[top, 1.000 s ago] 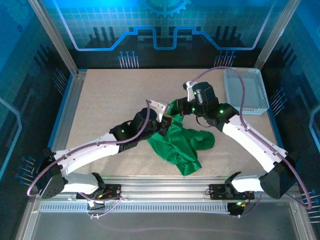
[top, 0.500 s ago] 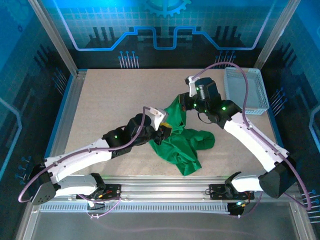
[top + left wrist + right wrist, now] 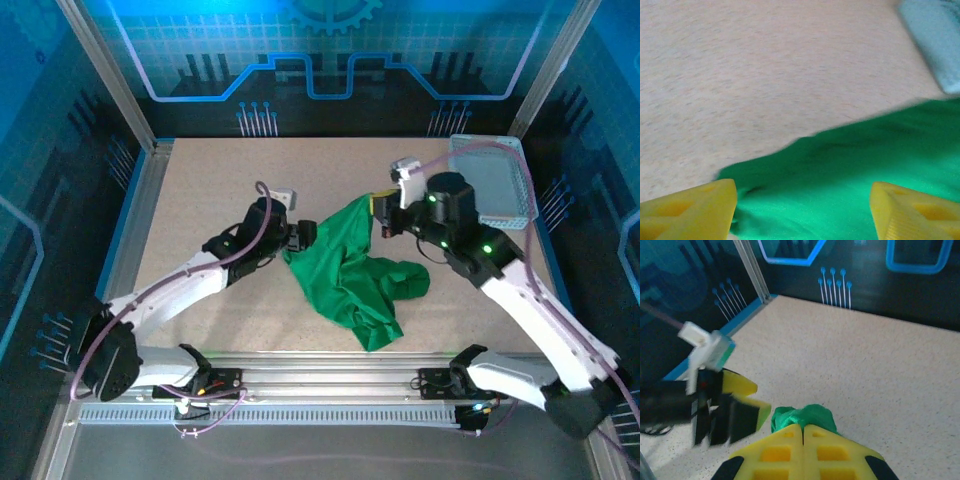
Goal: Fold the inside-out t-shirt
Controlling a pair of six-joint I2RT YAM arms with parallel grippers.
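The inside-out t-shirt [image 3: 350, 270] is a bright green crumpled heap in the middle of the table. My right gripper [image 3: 386, 214] is shut on its upper right edge and holds that edge lifted. In the right wrist view a knot of the green t-shirt [image 3: 805, 415] pokes out past the closed gripper [image 3: 803, 427]. My left gripper [image 3: 305, 237] is at the shirt's left edge. Its yellow fingers stand wide apart [image 3: 802, 202] over the cloth [image 3: 865, 150] and pinch nothing. The open left gripper [image 3: 747, 399] also appears beside the held cloth.
A white mesh basket [image 3: 495, 185] stands at the back right, partly behind the right arm, and its corner [image 3: 935, 45] shows in the left wrist view. A metal frame [image 3: 130, 215] borders the speckled table. Bare tabletop lies to the left and behind the shirt.
My left gripper has opened, let go of the shirt and drawn back to the left. My right gripper, still shut on the cloth, has shifted a little to the right.
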